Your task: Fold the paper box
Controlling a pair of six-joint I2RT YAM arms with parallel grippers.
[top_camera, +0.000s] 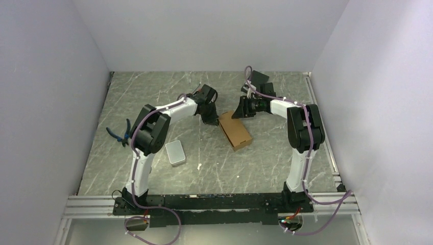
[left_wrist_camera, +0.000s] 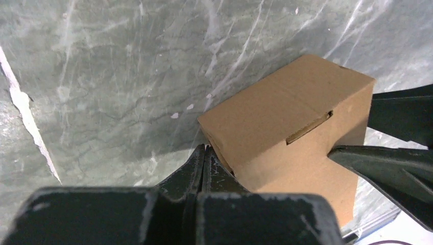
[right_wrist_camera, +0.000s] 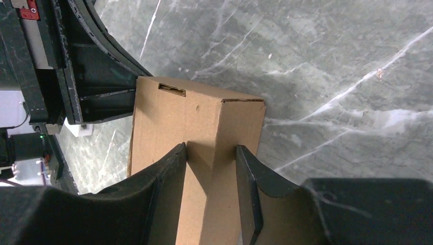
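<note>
I look down on a grey-green worktop (top_camera: 255, 168) with pale streaks like marble. Plain white walls (top_camera: 204, 30) stand on three sides of it. A metal rail (top_camera: 204, 201) runs along the near edge, where my two arms are fixed.

The paper box (top_camera: 235, 131) lies flat near the middle of the worktop, turned a bit sideways. It is a brown carton, and every side I can see is shut. One face has a thin slot with a tab in it. I cannot see inside.

A small grey tin (top_camera: 176, 153) sits on the worktop, nearer to me and to the left of the box, well apart from it. Its lid is on, so I cannot tell what is in it. A pair of pliers (top_camera: 120, 135) with blue handles lies by the left arm, near the left wall.

Both arms reach to the far end of the box. My left gripper (left_wrist_camera: 203, 152) has its two fingers pressed together with nothing between them. Its tip is right at a bottom corner of the box.

My right gripper (right_wrist_camera: 210, 148) is spread apart. A long edge of the box runs through the gap between its fingers (right_wrist_camera: 168, 173). I cannot tell if they press on the cardboard.
</note>
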